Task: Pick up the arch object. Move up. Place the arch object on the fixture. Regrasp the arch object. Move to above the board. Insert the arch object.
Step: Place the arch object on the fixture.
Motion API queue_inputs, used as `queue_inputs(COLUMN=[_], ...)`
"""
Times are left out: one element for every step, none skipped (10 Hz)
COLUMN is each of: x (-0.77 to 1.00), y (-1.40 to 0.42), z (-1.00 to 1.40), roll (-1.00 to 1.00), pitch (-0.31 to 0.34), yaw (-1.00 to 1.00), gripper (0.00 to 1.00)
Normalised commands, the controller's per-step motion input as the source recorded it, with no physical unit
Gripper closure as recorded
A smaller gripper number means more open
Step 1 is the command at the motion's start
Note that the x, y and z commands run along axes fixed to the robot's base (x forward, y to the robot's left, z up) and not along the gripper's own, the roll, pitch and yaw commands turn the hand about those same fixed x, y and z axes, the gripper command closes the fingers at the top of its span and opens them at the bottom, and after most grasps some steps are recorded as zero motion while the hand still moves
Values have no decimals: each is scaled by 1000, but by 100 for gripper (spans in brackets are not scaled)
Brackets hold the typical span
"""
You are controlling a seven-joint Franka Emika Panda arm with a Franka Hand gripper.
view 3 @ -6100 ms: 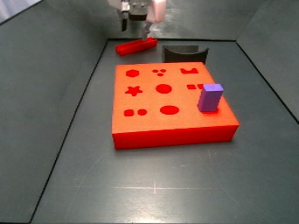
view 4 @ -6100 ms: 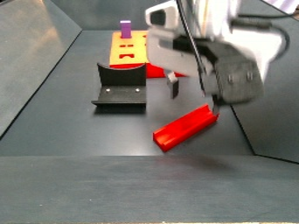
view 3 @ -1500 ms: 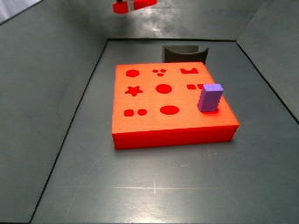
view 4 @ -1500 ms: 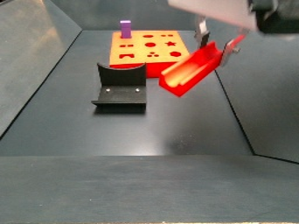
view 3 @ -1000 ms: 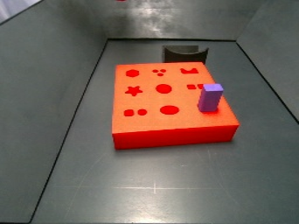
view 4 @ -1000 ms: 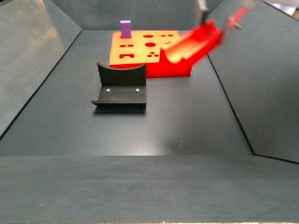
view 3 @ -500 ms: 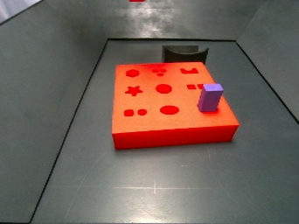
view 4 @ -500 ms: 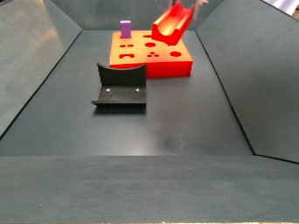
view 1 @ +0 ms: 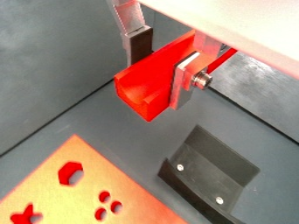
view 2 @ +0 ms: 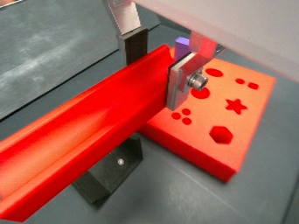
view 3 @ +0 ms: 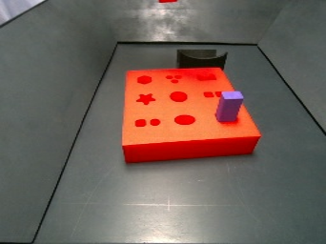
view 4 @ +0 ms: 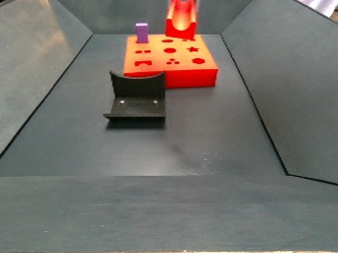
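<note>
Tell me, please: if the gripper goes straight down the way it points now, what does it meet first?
Probably the fixture. In a wrist view it lies almost directly beneath the gripper, which is shut on the arch object; the board sits off to one side. Depth is unclear.

Hand (view 1: 162, 63) raised high, fingers clamped on the red bar (view 2: 93, 140)

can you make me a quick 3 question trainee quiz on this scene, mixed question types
1. True or false: the arch object rests on the fixture.
2. What stands on the board? A) purple block B) green ball C) nothing
3. Fill in: the pincer is shut on the ____.

Key: 1 false, it is held in the air, with the fixture below it in both wrist views. 2 A, the purple block. 3 arch object.
</note>
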Motion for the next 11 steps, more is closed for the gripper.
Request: queue_inputs(x=[674,568,499,1000,1000,951,833,733,680,578,506], y=[-35,-22,-21,-84,-69,-5,10,19,26,33,36], z=[12,7,13,-354,-360,-243,-113,-56,-36,-37,-31], roll=[68,64,61,-1000,-1000,-1000,-1000,-1000,-1000,-1000,-1000], pitch=[139,139,142,122,122,117,126,142,148,156,161], yaw=[88,51,43,64,57,41,31,23,16,1,-11], gripper=[100,100,100,100,100,100,100,100,100,100,100])
